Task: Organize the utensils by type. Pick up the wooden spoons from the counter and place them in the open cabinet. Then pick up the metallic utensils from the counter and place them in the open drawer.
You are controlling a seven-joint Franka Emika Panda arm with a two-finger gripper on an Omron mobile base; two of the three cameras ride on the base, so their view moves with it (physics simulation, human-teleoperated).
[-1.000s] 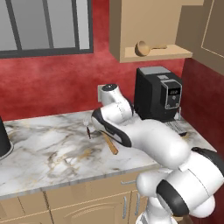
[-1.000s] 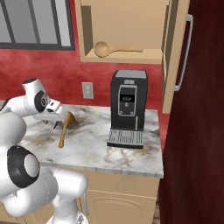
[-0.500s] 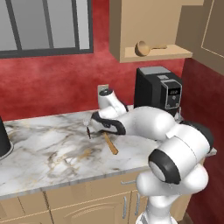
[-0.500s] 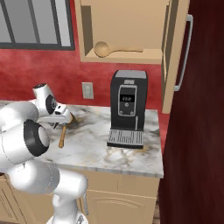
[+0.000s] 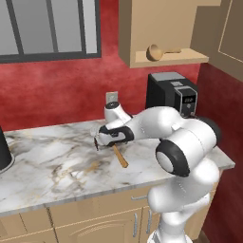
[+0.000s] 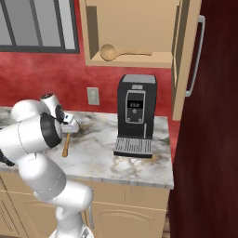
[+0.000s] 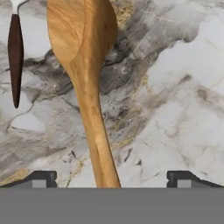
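Note:
One wooden spoon lies on the marble counter, its bowl away from the hand and its handle running between my fingertips. My gripper hangs open just above that handle and is not touching it; it also shows low over the counter. A slim dark-handled metal piece lies beside the spoon's bowl. A second wooden spoon rests on the shelf of the open cabinet. The open drawer is out of view.
A black coffee machine stands on the counter to the right of the spoon. A dark rounded appliance sits at the counter's left end. The cabinet door hangs open at the right. A wall socket is behind the hand.
The hand has sunk a little over the counter spoon while the elbow swung up and away from the cameras. The jaws stayed open. The spoons have not moved.

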